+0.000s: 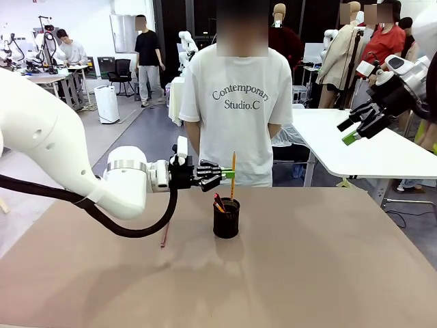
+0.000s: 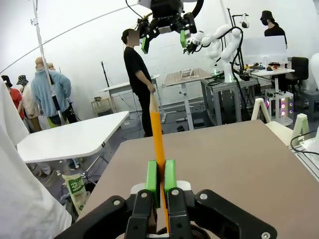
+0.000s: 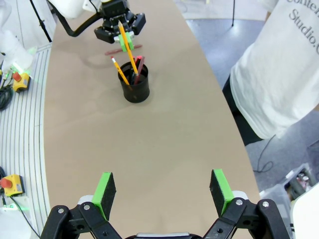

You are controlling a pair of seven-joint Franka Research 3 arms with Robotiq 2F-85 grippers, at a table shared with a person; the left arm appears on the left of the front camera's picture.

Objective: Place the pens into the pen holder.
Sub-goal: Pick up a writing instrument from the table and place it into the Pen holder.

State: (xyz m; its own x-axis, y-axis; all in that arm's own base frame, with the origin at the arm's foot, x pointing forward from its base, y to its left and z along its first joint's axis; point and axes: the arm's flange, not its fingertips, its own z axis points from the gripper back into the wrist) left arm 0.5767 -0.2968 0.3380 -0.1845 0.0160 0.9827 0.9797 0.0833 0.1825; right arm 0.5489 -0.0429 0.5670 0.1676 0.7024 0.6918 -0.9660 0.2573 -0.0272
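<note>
The left pincer (image 1: pixel 229 174) is closed on a yellow-orange pencil (image 1: pixel 233 164), holding it upright with its lower end at the rim of the black pen holder (image 1: pixel 227 222). The holder stands mid-worktop (image 1: pixel 328 260) with a second yellow pencil (image 3: pixel 118 69) and a red pen (image 3: pixel 139 63) inside. A reddish pen (image 1: pixel 164 236) lies left of the holder. The right pincer (image 3: pixel 162 191) hangs open, high at the far right.

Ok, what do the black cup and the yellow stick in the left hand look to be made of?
The small black cylindrical cup has a dull, dark finish and a thin wall. It could be metal mesh or plastic, but it is too small to tell. The yellow-orange stick in the left hand is likely a painted wooden pencil, with a smooth glossy coat and a bare tan sharpened cone at its far end.
</note>
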